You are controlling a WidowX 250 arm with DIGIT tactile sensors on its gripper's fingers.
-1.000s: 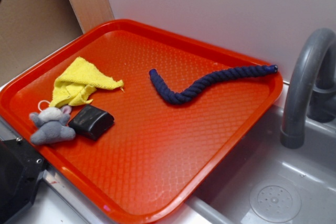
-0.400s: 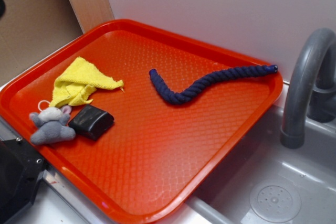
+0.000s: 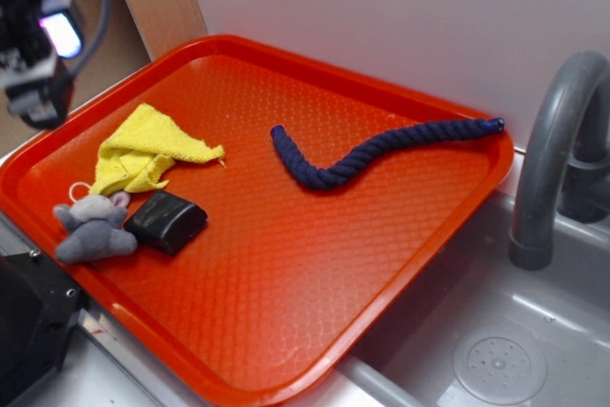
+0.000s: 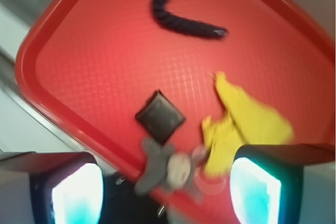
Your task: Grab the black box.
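Note:
The black box (image 3: 167,220) is a small glossy block lying on the orange tray (image 3: 286,264) near its front left rim, right beside the grey plush mouse (image 3: 93,228). In the wrist view the box (image 4: 159,116) sits mid-frame, above the mouse (image 4: 167,169). My gripper (image 3: 38,30) hangs high at the upper left, above and behind the tray's left corner, well away from the box. In the wrist view its two fingers stand wide apart with nothing between them (image 4: 167,195).
A yellow cloth (image 3: 148,150) lies behind the mouse and box. A dark blue rope (image 3: 372,150) curves across the tray's back right. A grey faucet (image 3: 553,159) and sink (image 3: 496,359) are at right. A large black machine part (image 3: 29,321) sits at bottom left.
My gripper has come into the exterior view at the upper left, where earlier it was barely visible. The objects on the tray have not moved.

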